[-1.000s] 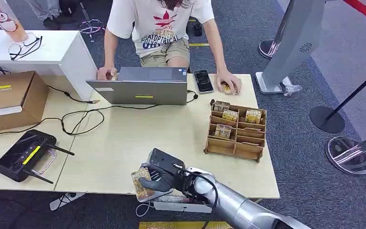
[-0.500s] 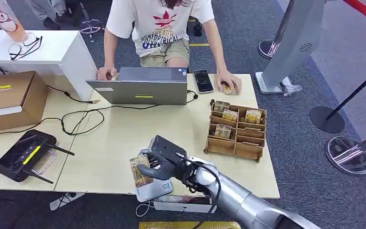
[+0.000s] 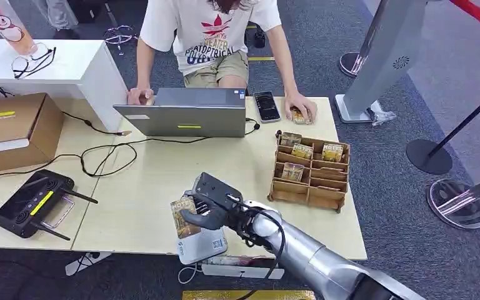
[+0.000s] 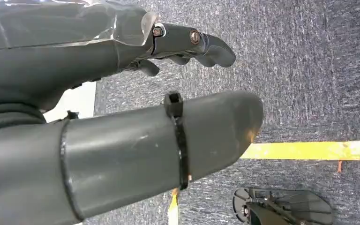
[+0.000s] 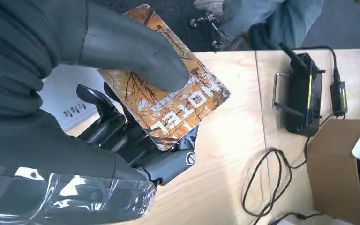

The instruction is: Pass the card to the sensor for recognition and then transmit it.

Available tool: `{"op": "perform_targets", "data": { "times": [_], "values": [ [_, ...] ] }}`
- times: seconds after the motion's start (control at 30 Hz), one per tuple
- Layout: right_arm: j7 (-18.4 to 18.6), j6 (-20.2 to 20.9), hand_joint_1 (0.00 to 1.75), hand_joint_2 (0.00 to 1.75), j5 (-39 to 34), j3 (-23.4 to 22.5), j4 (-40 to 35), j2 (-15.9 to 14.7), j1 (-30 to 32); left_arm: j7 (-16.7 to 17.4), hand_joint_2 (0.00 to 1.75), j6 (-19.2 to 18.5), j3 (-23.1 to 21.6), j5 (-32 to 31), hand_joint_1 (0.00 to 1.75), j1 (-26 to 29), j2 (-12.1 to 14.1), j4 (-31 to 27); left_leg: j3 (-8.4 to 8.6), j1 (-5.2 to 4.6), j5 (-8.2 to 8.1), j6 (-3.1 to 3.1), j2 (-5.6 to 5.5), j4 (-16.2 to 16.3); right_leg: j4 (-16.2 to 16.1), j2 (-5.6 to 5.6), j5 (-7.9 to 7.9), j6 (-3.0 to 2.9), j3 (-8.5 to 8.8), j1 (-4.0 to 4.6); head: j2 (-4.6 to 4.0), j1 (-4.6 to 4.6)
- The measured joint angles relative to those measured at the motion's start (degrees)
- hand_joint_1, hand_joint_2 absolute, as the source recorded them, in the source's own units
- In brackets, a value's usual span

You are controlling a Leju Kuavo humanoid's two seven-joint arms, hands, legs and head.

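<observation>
At the near edge of the table [image 3: 137, 206], the right hand [image 3: 209, 209] pinches the card [image 3: 184, 217] between its thumb and its darker fingers; the right wrist view shows the thumb pressed flat on the orange printed face, which reads "MOTEL". The card is held above a white, flat device [image 3: 201, 245] lying at the table's near edge, which I take to be the sensor, though whether card and device touch cannot be told. The left hand [image 4: 122, 108] hangs over grey carpet with its fingers apart and nothing in them. By my reading the pick-up is done and the card is at or just past the reading step; whether the sensor has registered it cannot be seen. What is left is the handing over, most likely to the person [image 3: 209, 37] seated at the far side. Further in and to the right stands a wooden compartment tray [image 3: 309, 172] with several similar cards standing in its slots. To the left lies a black controller [image 3: 31, 203], and beyond it a cardboard box [image 3: 12, 128]. At the far edge are a laptop [image 3: 184, 112] and a phone [image 3: 266, 106], with the person's hand [image 3: 300, 106] resting on the table just right of the phone.
</observation>
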Motion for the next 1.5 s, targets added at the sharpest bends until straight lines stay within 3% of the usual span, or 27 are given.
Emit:
{"op": "perform_targets", "data": {
  "times": [0.57, 1.5],
  "values": [
    [-0.2, -2.03, 1.75, 1.75, 1.31, -1.55, 8.15, 0.7, -0.79, 0.31, 0.0, -0.85, 0.05, -1.57, 0.0, -0.05, 0.04, 0.0, 0.0, 0.0, 0.0, 0.0, 0.0, 0.0, 0.0, 0.0, 0.0, 0.0, -0.01, 0.0, 0.0, 0.0],
    [-0.85, 0.74, 1.75, 1.75, 1.79, -2.69, 13.18, 2.01, 1.34, 0.92, 0.0, -1.38, 0.04, -2.58, 0.0, -0.08, 0.11, 0.0, 0.0, 0.0, 0.0, 0.0, 0.0, 0.0, 0.0, 0.01, 0.0, 0.0, -0.01, 0.0, 0.0, 0.0]
  ]
}}
